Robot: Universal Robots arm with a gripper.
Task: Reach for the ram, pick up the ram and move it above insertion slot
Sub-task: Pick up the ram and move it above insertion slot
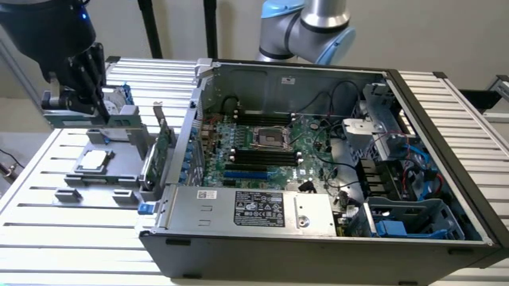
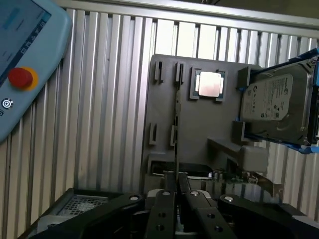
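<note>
worktop: slatted. It carries the case and the fixture, and its near edge is cut off.
case: the wall facing the fixture stands between the ram and the board, so a low carry could clip that wall.
pendant: lies at a worktop edge beside the fixture, with its cable hidden.
fixture: grey holder near the worktop edge on the exterior view's left. An off-square lift could drag the stick on its clips.
hard drive: sits tilted in its cradle just beside the carry zone.
expansion card: upright between fixture and case, so a snag risk.
slots: dark, close-set, and well apart from the gripper. Which one is free is hard to tell.
gripper: over the fixture, with the fingers closed.
ram: edge-on, a thin line. It looks pinched between the fingers, but whether it is clear of the clips I can't tell. A thin-edge grip could slip or twist.
</note>
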